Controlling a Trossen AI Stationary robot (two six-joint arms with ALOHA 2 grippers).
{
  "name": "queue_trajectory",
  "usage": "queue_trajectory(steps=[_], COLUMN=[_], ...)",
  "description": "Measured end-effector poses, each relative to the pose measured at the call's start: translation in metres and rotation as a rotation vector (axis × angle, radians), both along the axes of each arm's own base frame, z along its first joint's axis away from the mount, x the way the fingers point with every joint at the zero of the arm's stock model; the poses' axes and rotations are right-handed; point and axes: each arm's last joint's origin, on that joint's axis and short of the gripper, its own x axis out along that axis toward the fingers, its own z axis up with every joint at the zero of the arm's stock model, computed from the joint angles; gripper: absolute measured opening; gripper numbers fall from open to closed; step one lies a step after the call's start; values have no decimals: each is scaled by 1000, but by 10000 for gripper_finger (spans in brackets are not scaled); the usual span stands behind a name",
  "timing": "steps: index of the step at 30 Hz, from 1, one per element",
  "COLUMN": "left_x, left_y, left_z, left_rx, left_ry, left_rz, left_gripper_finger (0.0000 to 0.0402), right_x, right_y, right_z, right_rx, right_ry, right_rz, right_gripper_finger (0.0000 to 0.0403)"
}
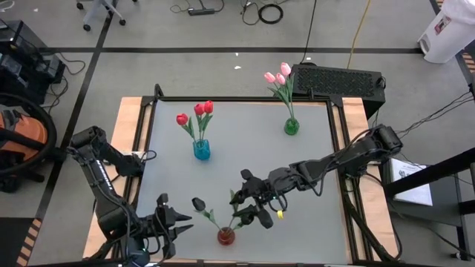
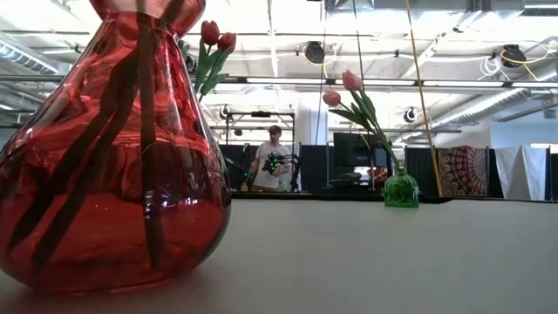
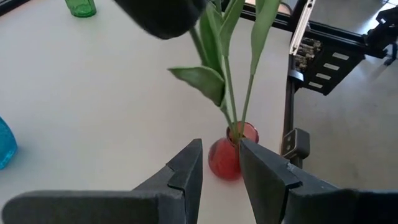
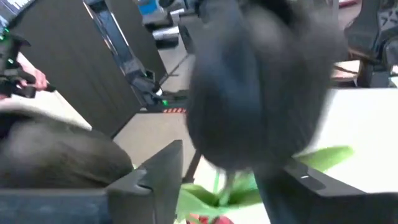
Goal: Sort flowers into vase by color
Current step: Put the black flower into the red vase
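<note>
Flowers stand sorted in three vases on the grey tabletop (image 1: 312, 178). Three red tulips (image 1: 196, 113) sit in a blue vase (image 1: 201, 150) toward the far left of the tabletop, and three pink tulips (image 1: 278, 77) in a green vase (image 1: 291, 127) near the far edge, right of centre. A red vase (image 1: 225, 236) stands at the near edge, about mid-width, with green stems and leaves rising from it; one black tulip (image 1: 198, 203) leans out to its left.

Right end effector (image 1: 252, 200) hangs over the red vase among the leaves, its fingers parted around a dark bud (image 4: 261, 81) that fills the right wrist view; whether they press on the flower cannot be told.

Left end effector (image 1: 172, 219) hovers just left of the red vase near the tabletop's near edge, fingers (image 3: 186, 168) part open with nothing between them, pointed at the vase.

A person (image 2: 273, 166) stands in the room beyond the tabletop.
</note>
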Motion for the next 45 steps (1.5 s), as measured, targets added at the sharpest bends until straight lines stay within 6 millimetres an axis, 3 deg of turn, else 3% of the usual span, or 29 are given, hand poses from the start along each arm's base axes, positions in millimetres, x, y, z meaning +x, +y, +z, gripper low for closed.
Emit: queue_trajectory(steps=[14,45], left_x=[1,3], left_y=[-2,0], left_z=[1,1], left_rx=[-27,-74], left_ry=[-6,-16], left_rz=[-4,36], left_gripper_finger=[111,111], right_x=[-10,-15], right_y=[-4,-10], right_z=[17,8], right_rx=[12,-53], right_ry=[-31,87], right_rz=[19,12], right_gripper_finger=[239,242])
